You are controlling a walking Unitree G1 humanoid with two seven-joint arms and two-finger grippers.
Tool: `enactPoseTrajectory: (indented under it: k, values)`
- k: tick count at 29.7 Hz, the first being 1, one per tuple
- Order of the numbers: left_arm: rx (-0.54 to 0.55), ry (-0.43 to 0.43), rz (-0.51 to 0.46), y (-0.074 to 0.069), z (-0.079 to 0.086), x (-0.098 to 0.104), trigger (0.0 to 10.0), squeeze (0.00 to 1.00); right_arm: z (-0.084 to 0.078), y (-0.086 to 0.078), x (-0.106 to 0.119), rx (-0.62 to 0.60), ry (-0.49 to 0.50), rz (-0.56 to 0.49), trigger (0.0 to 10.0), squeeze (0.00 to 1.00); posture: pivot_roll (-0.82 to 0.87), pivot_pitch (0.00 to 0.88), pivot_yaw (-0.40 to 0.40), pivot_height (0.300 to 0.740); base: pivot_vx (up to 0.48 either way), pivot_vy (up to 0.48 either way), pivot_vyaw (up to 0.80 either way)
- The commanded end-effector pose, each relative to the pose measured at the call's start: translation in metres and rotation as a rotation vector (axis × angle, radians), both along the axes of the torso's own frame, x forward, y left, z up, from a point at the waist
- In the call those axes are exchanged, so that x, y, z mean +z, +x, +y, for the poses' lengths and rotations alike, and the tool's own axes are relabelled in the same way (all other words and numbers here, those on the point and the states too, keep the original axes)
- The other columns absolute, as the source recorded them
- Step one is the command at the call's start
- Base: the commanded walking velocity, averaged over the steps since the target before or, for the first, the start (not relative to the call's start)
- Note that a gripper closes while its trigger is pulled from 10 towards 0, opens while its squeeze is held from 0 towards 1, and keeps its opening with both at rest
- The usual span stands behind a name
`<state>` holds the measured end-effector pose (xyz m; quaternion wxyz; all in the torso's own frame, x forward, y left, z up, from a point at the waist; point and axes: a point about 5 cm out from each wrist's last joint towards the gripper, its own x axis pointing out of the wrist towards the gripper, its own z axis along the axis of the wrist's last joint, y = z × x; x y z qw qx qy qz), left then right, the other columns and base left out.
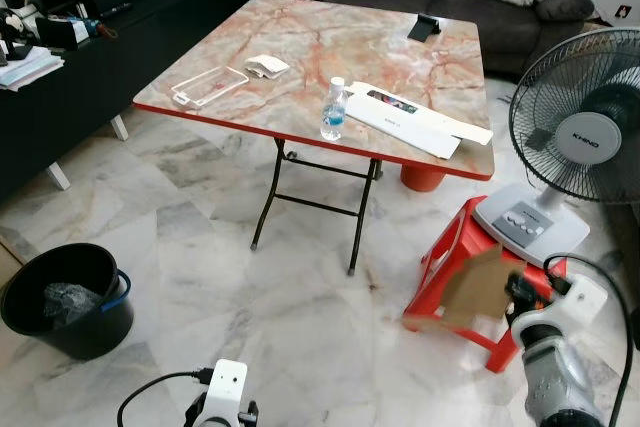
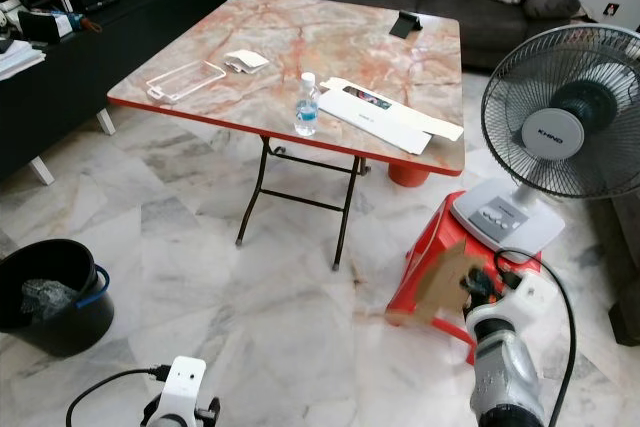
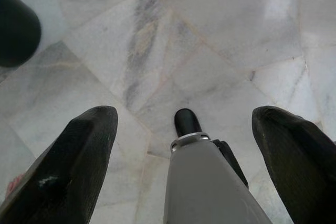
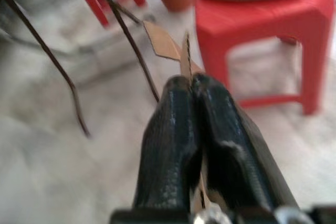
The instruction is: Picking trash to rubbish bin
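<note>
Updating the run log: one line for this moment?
right hand: shut on cardboard piece | left hand: open, idle | bin: front-left

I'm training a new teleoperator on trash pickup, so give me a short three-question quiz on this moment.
1. True or false: the right tool is shut on a piece of brown cardboard.
2. Where does the black bin stand: A) on the marble table, B) on the floor at the robot's left, C) on the red stool?
3. Fill in: the water bottle stands upright near the table's front ____.

Key:
1. True; the fingers pinch the cardboard edge-on.
2. B; it already holds crumpled clear plastic.
3. Edge, beside the long white box. The left tool hangs open above the floor.
</note>
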<state>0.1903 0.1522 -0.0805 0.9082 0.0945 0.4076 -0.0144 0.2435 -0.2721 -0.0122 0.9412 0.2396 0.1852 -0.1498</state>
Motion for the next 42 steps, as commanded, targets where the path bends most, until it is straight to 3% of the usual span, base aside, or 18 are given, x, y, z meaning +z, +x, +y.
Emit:
enactPoseTrajectory:
  k: [1, 5, 6, 7, 8, 9, 16, 22, 33, 42]
  values:
    - [-0.015, -0.001, 0.019, -0.002, -0.001, -0.001, 10.0, 0.00, -0.003, -0.011, -0.010, 0.020, -0.070, 0.097, 10.0, 0.00, -0.09, 0.000, -0.063, 0.740, 0.000, 0.000, 0.00]
    - [-0.017, 0.000, 0.021, -0.002, -0.001, -0.002, 10.0, 0.00, -0.002, -0.018, -0.017, 0.031, -0.089, 0.145, 10.0, 0.00, -0.09, 0.000, -0.063, 0.740, 0.000, 0.000, 0.00]
    - [-0.019, 0.003, 0.024, -0.003, -0.001, -0.002, 10.0, 0.00, 0.000, -0.027, -0.025, 0.041, -0.097, 0.198, 10.0, 0.00, -0.09, 0.000, -0.064, 0.740, 0.000, 0.000, 0.00]
    - [-0.024, 0.007, 0.031, -0.003, -0.002, -0.002, 10.0, 0.00, 0.005, -0.049, -0.042, 0.064, -0.105, 0.313, 10.0, 0.00, -0.09, 0.000, -0.066, 0.740, 0.000, 0.000, 0.00]
    - [-0.024, 0.007, 0.031, -0.003, -0.002, -0.002, 10.0, 0.00, 0.005, -0.049, -0.042, 0.064, -0.105, 0.313, 10.0, 0.00, -0.09, 0.000, -0.066, 0.740, 0.000, 0.000, 0.00]
    - [-0.025, 0.007, 0.032, -0.004, -0.002, -0.003, 10.0, 0.00, 0.008, -0.063, -0.051, 0.078, -0.121, 0.383, 10.0, 0.00, -0.08, 0.000, -0.068, 0.740, 0.000, 0.000, 0.00]
    - [-0.021, 0.008, 0.037, -0.006, -0.002, -0.004, 10.0, 0.00, 0.008, -0.085, -0.063, 0.050, -0.141, 0.471, 10.0, 0.00, -0.09, 0.000, -0.072, 0.740, 0.000, 0.000, 0.45]
    - [-0.023, 0.006, 0.044, -0.009, -0.003, -0.005, 10.0, 0.00, 0.007, -0.088, -0.064, 0.044, -0.140, 0.478, 10.0, 0.00, -0.09, 0.000, -0.074, 0.740, 0.000, 0.000, 0.79]
    - [-0.004, 0.006, 0.033, -0.006, -0.003, -0.004, 10.0, 0.00, 0.010, -0.078, -0.060, 0.079, -0.166, 0.465, 10.0, 0.00, -0.08, 0.029, -0.093, 0.740, 0.000, 0.000, 0.79]
    - [-0.001, 0.003, 0.046, -0.012, -0.004, -0.007, 10.0, 0.00, 0.007, -0.083, -0.062, 0.069, -0.172, 0.471, 10.0, 0.00, -0.09, 0.059, -0.092, 0.740, 0.000, 0.000, 0.79]
